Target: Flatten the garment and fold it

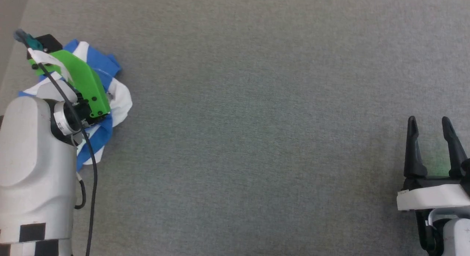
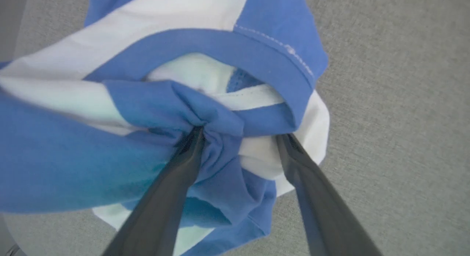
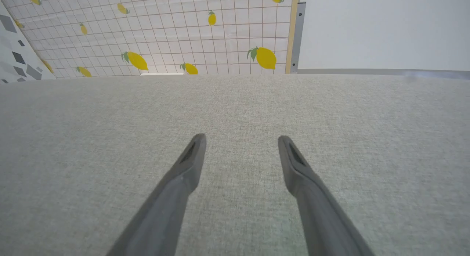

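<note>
The garment [image 1: 117, 98] lies bunched in a heap by the left edge of the grey tabletop [image 1: 257, 138], toward its far-left corner. White and blue folds stick out around the left arm [image 1: 29, 157], which hangs over the heap with its green mount [image 1: 84, 79] and a black cable [image 1: 93, 182] trailing down the forearm.

In the left wrist view the left gripper [image 2: 240, 135] stands spread, released. Its two dark fingers [image 2: 165, 197] are well apart, with their tips pushed into the cloth. One tip sits in a twist of blue fabric and the other against a white fold just under the blue collar [image 2: 205, 43]. A lump of cloth lies between the tips. Whether either tip has hooked a fold is hard to tell, since the cloth hides the very ends.

The right gripper [image 1: 429, 121] is near the right edge, toward the near-right corner and well apart from the garment. Its fingers are spread and grasp nothing. In the right wrist view the right gripper [image 3: 242, 139] points across bare grey fabric toward the far edge. Beyond that edge stands a panel [image 3: 165, 35] with a grid and lemons.
</note>
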Controlling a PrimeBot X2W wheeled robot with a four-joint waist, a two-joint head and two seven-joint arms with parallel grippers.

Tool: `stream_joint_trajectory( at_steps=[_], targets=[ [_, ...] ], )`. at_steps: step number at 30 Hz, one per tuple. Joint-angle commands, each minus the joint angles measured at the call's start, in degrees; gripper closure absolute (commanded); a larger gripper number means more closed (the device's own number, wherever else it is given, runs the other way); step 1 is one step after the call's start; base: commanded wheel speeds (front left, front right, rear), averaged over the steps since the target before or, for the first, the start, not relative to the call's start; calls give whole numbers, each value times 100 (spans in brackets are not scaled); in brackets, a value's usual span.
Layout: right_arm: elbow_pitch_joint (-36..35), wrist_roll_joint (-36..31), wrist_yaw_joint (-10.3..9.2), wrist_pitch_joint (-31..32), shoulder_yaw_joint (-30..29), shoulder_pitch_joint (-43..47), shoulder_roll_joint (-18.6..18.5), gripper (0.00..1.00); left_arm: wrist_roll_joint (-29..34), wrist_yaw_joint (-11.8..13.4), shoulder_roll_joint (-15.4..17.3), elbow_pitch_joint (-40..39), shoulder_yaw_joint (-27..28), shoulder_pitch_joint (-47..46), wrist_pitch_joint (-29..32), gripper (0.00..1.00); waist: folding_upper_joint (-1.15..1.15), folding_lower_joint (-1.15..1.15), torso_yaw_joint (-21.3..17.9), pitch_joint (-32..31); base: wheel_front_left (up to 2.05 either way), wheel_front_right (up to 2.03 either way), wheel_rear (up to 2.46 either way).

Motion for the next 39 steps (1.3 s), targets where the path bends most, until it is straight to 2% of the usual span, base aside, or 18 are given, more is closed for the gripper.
stream_joint_trajectory(
  at_steps=[1, 2, 7, 13, 24, 31, 36, 39],
  targets=[
    [-52, -17, -9, -30, -6, -119, 1, 0, 51, 14, -19, 39, -37, 161, 84, 19, 0, -1, -207, 235, 0, 0, 0],
    [-62, -17, -9, -30, -7, -127, 1, 0, 23, -26, -21, 21, -47, 170, 94, 100, 0, -1, -221, 255, 0, 0, 0],
    [-84, -35, -9, -30, -64, -151, 1, 0, -164, -126, -45, 14, 19, 171, 68, 100, 0, -1, -252, 280, 0, 0, 0],
    [14, 23, -9, -30, -34, -173, 1, 0, -346, -334, -46, 49, 168, 16, -488, 100, 0, -1, -234, 57, 0, 0, 0],
    [338, 357, -9, -30, 111, -50, 1, 0, -501, -880, 159, -88, 225, -339, -1221, 100, 0, -1, -306, -852, 0, 0, 0],
    [552, 580, -9, -30, 134, 177, 1, 0, -587, -1215, 168, -435, 121, -651, -1516, 100, 0, -1, -436, -1492, 0, 0, 0],
    [638, 701, -9, -30, 146, 318, 1, 0, -647, -1382, 65, -719, -76, -999, -1595, 100, 0, -1, -602, -1892, 0, 0, 0],
    [659, 741, -9, -30, 136, 387, 1, 0, -769, -1473, -110, -931, -242, -1247, -1603, 100, 0, -1, -694, -2038, 0, 0, 0]
  ],
)
